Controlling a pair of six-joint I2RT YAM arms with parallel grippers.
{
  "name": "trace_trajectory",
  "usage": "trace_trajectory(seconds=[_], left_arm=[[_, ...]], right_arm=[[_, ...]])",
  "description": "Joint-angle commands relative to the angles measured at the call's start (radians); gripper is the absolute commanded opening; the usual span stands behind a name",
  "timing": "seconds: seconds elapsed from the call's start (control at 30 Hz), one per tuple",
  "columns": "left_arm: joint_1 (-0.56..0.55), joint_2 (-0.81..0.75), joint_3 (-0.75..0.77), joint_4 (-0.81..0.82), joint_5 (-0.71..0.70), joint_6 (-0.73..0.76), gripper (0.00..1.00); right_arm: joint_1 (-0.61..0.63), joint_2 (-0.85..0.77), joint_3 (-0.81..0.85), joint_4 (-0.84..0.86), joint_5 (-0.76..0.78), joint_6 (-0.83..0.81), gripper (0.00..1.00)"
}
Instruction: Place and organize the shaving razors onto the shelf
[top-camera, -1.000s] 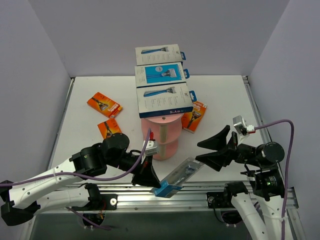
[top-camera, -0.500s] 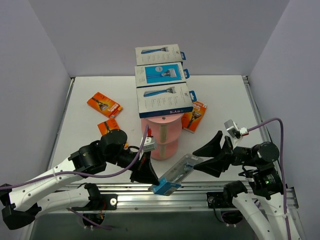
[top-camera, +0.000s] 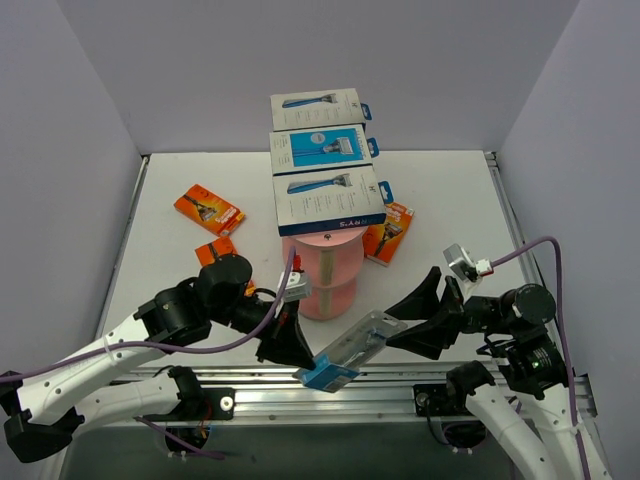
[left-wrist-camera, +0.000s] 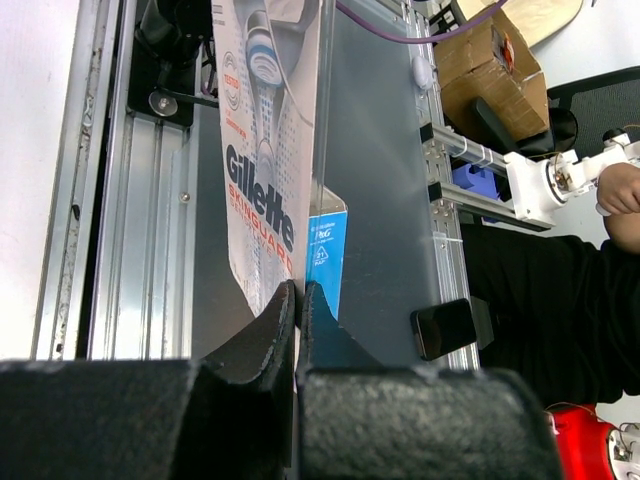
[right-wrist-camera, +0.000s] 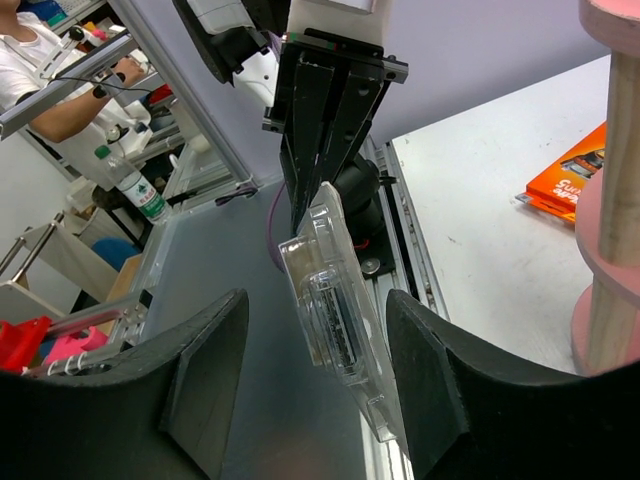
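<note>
My left gripper (top-camera: 296, 347) is shut on the blue-card end of a clear blister razor pack (top-camera: 352, 350), holding it in the air over the table's front rail. In the left wrist view the fingertips (left-wrist-camera: 298, 292) pinch the Gillette pack (left-wrist-camera: 268, 150). My right gripper (top-camera: 408, 322) is open, its fingers on either side of the pack's clear end (right-wrist-camera: 338, 320) without touching it. The pink shelf (top-camera: 328, 268) stands mid-table. Its top tier carries two white Harry's boxes (top-camera: 316, 106) (top-camera: 330, 200) with a blue box (top-camera: 320, 150) between them.
Three orange blister cards lie on the table: far left (top-camera: 209, 208), left of the shelf (top-camera: 218, 256), and right of the shelf (top-camera: 388, 232). The aluminium rail (top-camera: 380, 385) runs along the front edge. The shelf's lower tiers (right-wrist-camera: 608, 250) sit close to my right fingers.
My right gripper has moved toward the table's front and now straddles the clear end of the pack. My left gripper has shifted slightly with the pack, still holding it.
</note>
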Motion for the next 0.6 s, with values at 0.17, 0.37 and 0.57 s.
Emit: trace_trajectory(seconds=[0.17, 0.37, 0.57], left_arm=[[0.089, 0.008, 0.061, 0.018, 0.086, 0.026, 0.02], [0.126, 0.038, 0.084, 0.017, 0.13, 0.023, 0.02], [0.143, 0.054, 0.122, 0.0, 0.143, 0.029, 0.02]], right_arm=[[0.05, 0.016, 0.002, 0.028, -0.021, 0.001, 0.51], [0.078, 0.028, 0.0, 0.012, -0.009, -0.009, 0.48], [0.099, 0.04, 0.011, -0.034, 0.011, -0.045, 0.44]])
